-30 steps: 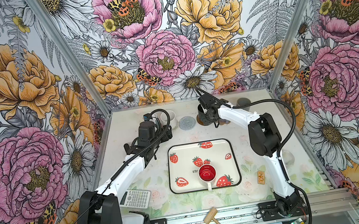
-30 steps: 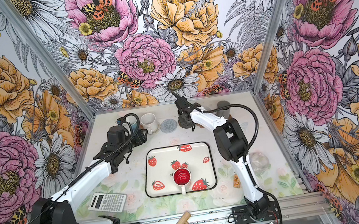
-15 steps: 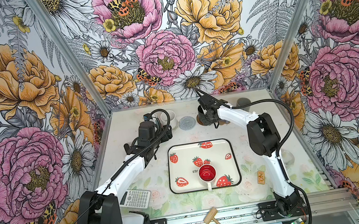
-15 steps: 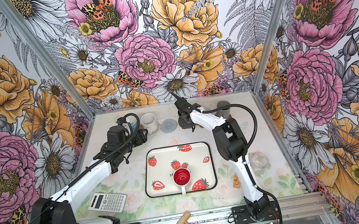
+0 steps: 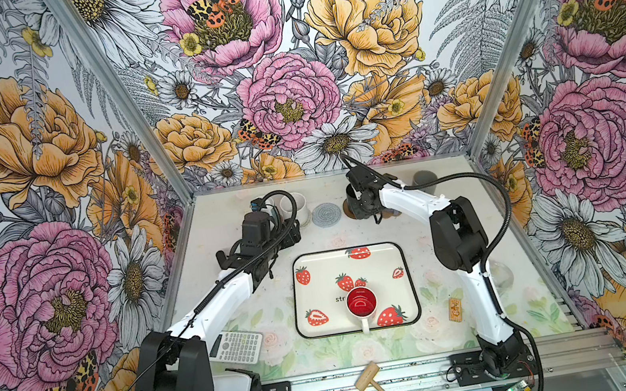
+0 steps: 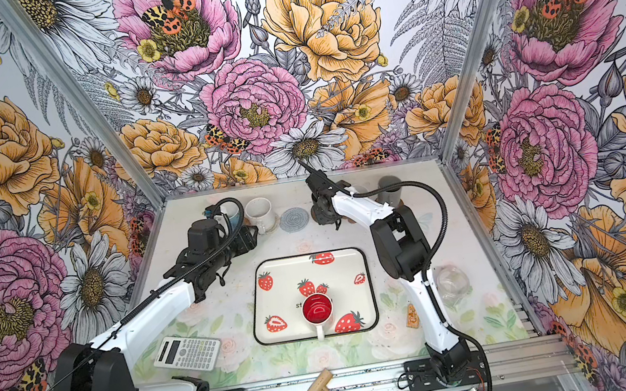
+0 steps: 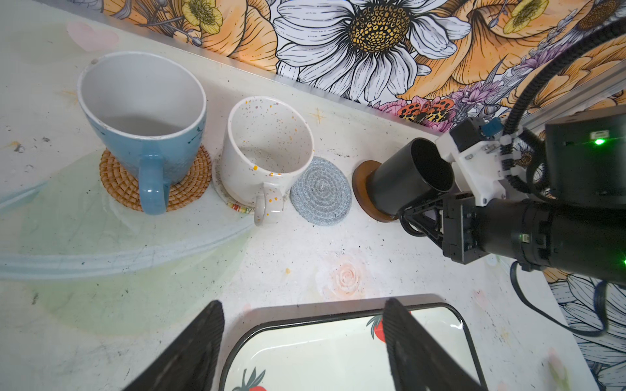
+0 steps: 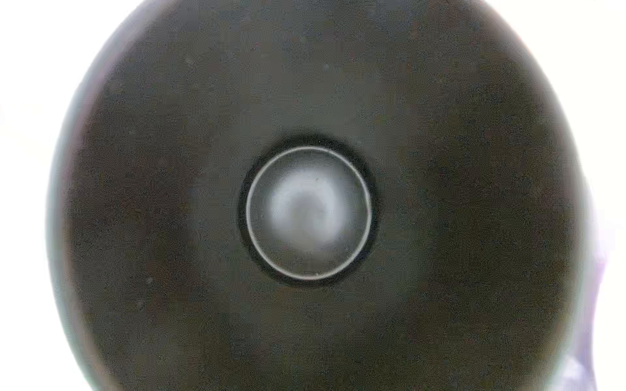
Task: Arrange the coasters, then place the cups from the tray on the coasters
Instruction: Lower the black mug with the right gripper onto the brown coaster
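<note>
Two robot arms work on a pale table enclosed by walls printed with large flowers. A row of coasters and mugs runs along the table's far edge.

In the left wrist view, a light blue mug stands upright on a woven tan coaster. Just beside it, a white speckled mug sits on a beige coaster, of which only the edge shows. Next lies a bare grey-blue woven coaster. Beside that, a black mug rests on a brown disc coaster.

The right hand is clamped narrowly at the black mug's side, where the handle is hidden. The right wrist view looks straight down into this mug. A grey mug stands farther right in the row.

The left hand hovers with its fingers spread apart above the far edge of the tray. The strawberry-printed tray lies mid-table and carries one white mug with a red inside, upright, handle toward the near edge.

A calculator lies near the left arm's base, and a wooden mallet lies on the front rail.
</note>
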